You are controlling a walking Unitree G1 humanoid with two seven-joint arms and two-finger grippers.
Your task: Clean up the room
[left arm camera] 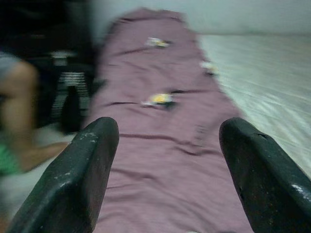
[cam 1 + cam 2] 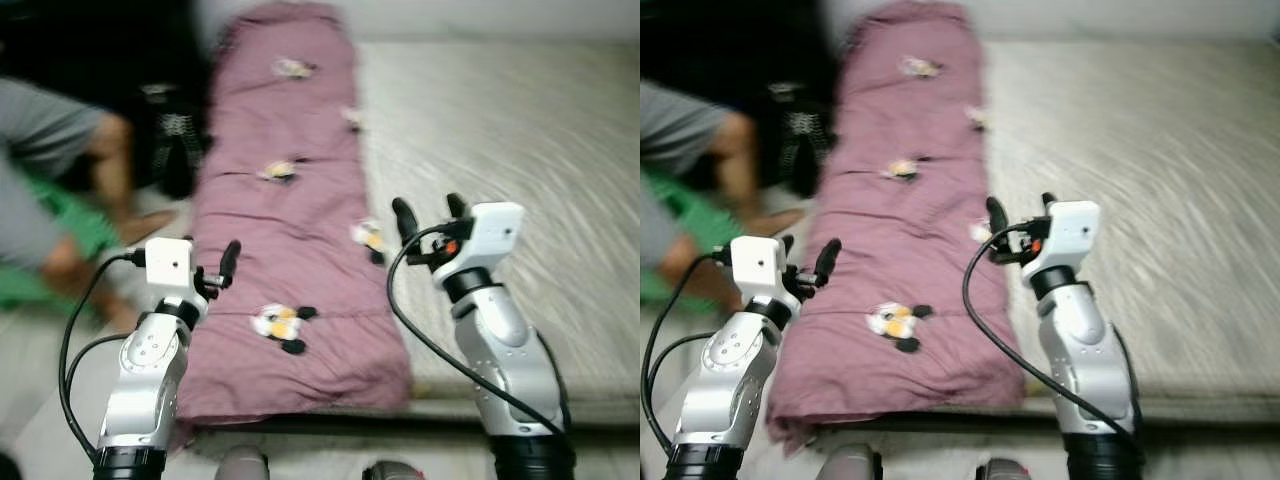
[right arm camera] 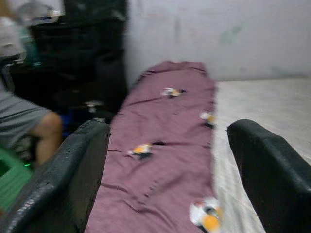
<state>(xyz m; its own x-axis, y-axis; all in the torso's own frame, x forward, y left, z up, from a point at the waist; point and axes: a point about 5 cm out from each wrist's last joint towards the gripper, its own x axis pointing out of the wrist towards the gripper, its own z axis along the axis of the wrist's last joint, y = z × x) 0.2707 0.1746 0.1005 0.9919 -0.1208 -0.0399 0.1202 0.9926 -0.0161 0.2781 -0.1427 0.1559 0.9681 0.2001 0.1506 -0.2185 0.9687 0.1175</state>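
No readable text, label, brand, number or sign anywhere. Blurring throughout. Cartoon prints showing on the blanket (image 2: 290,230), not lettering.
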